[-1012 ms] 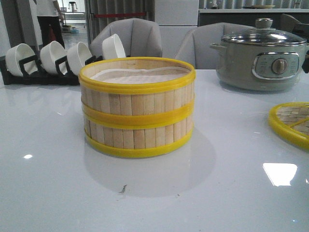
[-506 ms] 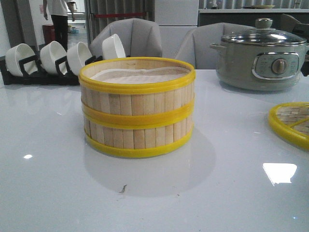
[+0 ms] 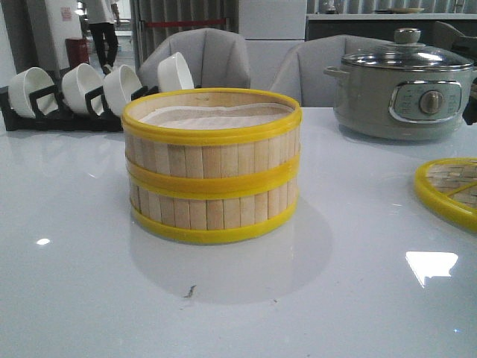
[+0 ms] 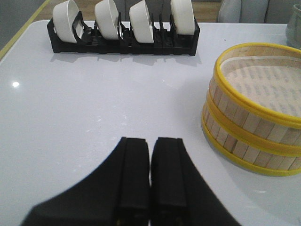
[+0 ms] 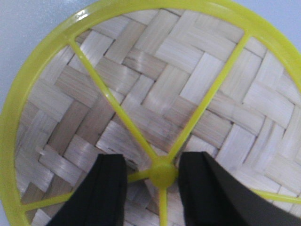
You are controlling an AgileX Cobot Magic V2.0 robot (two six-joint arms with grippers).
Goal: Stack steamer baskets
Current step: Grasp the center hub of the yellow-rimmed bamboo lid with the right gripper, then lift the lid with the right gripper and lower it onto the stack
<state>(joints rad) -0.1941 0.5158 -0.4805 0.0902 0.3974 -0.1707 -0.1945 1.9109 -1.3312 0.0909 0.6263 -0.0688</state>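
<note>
Yellow plastic rims band the two steamer baskets [image 3: 212, 165], which are seen already stacked one on the other near the middle of the white bench [image 3: 82, 291], the white liner showing in the upper one. In the left wrist view the left gripper [image 4: 150, 181] is found clenched, its fingers pressed together with nothing between them, and the stack is seen just ahead of it and off to one side, apart from it.

The right gripper [image 5: 153, 186] is held released, its jaws spread either side of the yellow knob [image 5: 163, 174] of the woven lid [image 5: 155, 94], directly above it (contact with the knob cannot be told). In the front view the lid lies flat at the right edge of the bench, well apart from the stack, so the right arm is judged the nearer one for it. The stacking itself is judged done; any coming move would turn on that knob being centred between the spread jaws.

Farther back, a black rack of white bowls [image 3: 89, 93] is set at the left and an electric cooker [image 3: 402, 86] at the right.
</note>
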